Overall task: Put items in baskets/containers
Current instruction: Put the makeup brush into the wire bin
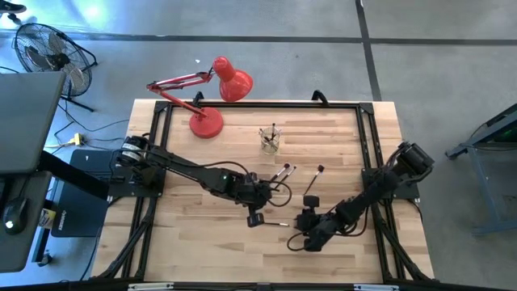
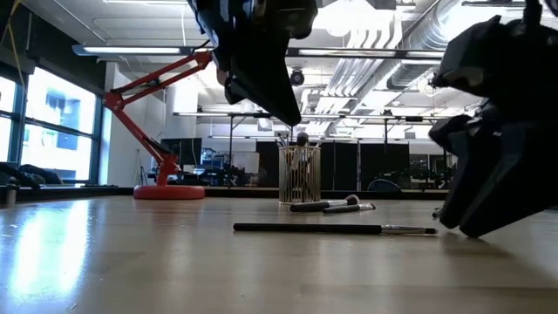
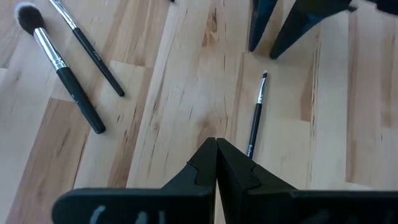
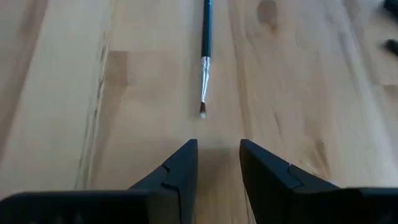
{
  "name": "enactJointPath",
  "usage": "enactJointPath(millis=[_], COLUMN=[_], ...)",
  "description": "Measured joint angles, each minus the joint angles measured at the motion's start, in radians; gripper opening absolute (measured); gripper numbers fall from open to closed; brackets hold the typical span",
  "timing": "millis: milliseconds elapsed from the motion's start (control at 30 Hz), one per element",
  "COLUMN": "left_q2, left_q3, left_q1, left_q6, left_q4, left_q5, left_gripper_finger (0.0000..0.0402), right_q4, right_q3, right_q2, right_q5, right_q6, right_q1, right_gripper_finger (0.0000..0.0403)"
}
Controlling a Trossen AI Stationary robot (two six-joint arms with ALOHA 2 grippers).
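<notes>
On the table just ahead of my right gripper (image 4: 217, 165), fingers parted and empty, lies a thin brush (image 4: 205, 56) (the cup (image 1: 270, 140) stands well apart, my left gripper (image 3: 216, 163) clenched on nothing), and a shallow pinch could roll it away.

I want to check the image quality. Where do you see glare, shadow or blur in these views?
Low view: bright ceiling lights and windows leave both arms as dark silhouettes, with a sheen on the table; the glass cup is backlit. Right wrist view: the thin brush looks slightly soft, the right hand throws a faint shadow. High view: glare on the floor at the top left.
</notes>
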Motion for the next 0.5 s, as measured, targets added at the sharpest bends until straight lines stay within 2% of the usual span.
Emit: enactJointPath(millis=[200, 500], left_q2=[0.0, 0.0], left_q3=[0.0, 0.0], left_q1=[-0.008, -0.041], left_q6=[-0.018, -0.027], left_q4=[0.002, 0.004], left_q5=[-0.008, -0.053], left_gripper_finger=[0.0, 0.0], right_q4=[0.14, 0.137], right_q3=[0.002, 0.003], right_q2=[0.074, 0.087], right_q5=[-0.051, -0.027], right_q6=[-0.037, -0.039], right_q1=[-0.03, -0.036], right_gripper_finger=[0.0098, 0.0059])
